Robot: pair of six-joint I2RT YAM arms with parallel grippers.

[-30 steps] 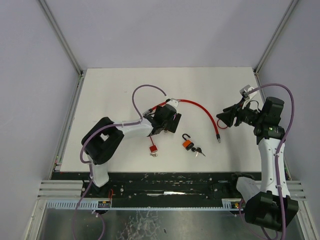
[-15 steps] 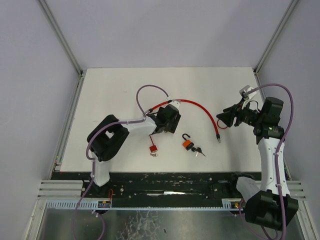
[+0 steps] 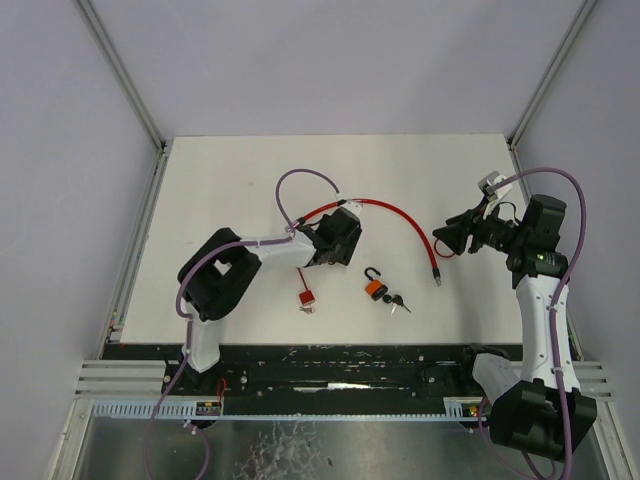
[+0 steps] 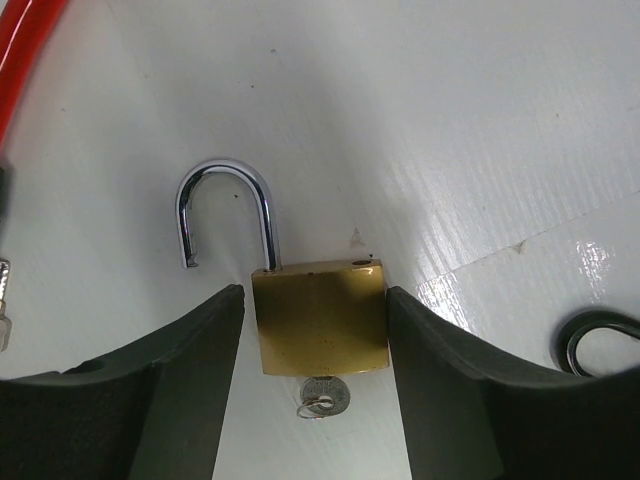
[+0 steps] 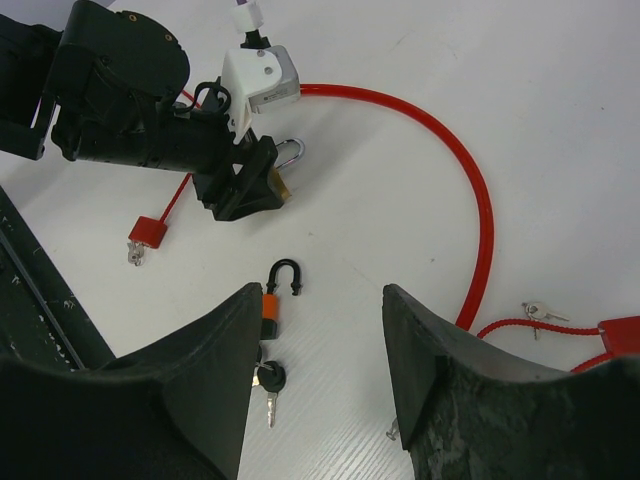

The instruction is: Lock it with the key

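A brass padlock (image 4: 320, 315) lies flat on the white table, its silver shackle (image 4: 225, 210) swung open and a key (image 4: 323, 398) in the bottom of its body. My left gripper (image 4: 315, 300) straddles the body, open. The right pad is at the body's edge and a thin gap shows at the left pad. From above, the left gripper (image 3: 342, 255) hides this padlock; the right wrist view shows the padlock (image 5: 285, 180) at those fingers. My right gripper (image 3: 445, 240) hangs above the table's right side, open with nothing in it (image 5: 322, 295).
An orange padlock (image 3: 373, 288) with an open black shackle and a black key (image 3: 397, 301) lies mid-table. A red tag lock (image 3: 307, 298) is left of it. A red cable (image 3: 400, 215) arcs from the left gripper to the right. Small keys (image 5: 535, 310) lie near the cable's end.
The left gripper has shifted slightly down and its jaws have narrowed around the brass padlock. The right arm has not moved.
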